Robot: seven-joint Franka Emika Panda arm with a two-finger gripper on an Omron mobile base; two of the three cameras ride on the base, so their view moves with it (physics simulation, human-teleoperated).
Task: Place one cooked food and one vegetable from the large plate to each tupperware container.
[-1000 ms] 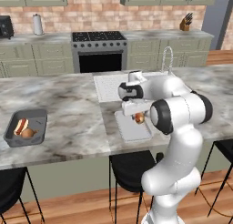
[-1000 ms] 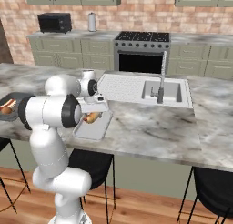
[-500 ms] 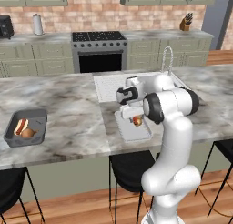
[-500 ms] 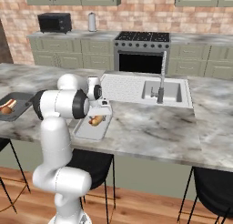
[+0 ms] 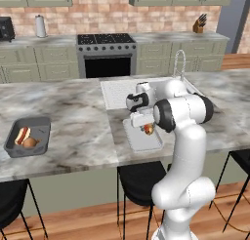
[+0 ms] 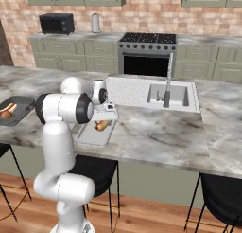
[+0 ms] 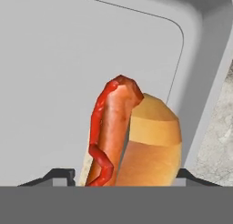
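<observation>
Two tupperware containers lie on the marble counter (image 5: 78,131): you see the paler one (image 5: 141,139) just in front of the sink (image 6: 160,92), and the dark grey one (image 5: 28,136), holding food, well to its left. Your gripper (image 7: 125,175) hangs low over the paler tray with a hot dog (image 7: 129,136) between its spread fingertips (image 7: 61,175); you cannot tell whether they pinch it.

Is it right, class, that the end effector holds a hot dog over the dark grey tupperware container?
Not quite. The container under the hot dog is the pale whitish tupperware container, as the hand view shows. The dark grey container sits further along the counter. The end effector does straddle the hot dog.
</observation>
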